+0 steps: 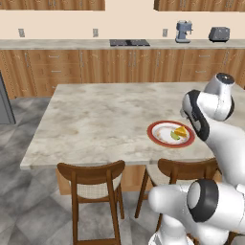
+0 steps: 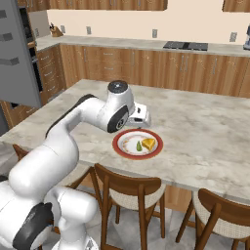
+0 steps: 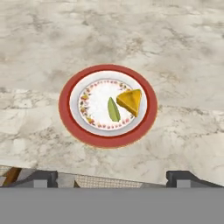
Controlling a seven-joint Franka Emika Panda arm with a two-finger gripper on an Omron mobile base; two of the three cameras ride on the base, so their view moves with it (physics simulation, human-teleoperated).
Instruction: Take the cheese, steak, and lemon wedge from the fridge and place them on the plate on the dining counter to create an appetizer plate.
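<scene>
- We see a plate with a broad red rim and a white centre lying flat on the beige marbled counter, near the edge that faces us.
- On the plate's white centre rest two foods: the orange-yellow cheese and, just beside it, the smaller green-yellow lemon wedge. We cannot tell whether they touch.
- In the right base view, the same plate sits just in front of the arm's hand, with the cheese and lemon wedge on it.
- In the hand view, we look down from above the plate; the two dark fingers rise at the bottom, far apart, released and grasping nothing.
- The fingers hang over the counter's near edge, apart from the plate and the food.
- Three wooden stools stand along the counter's near side.
- At the left edge of the right base view, we see part of the tall grey fridge, well apart from the plate.
</scene>
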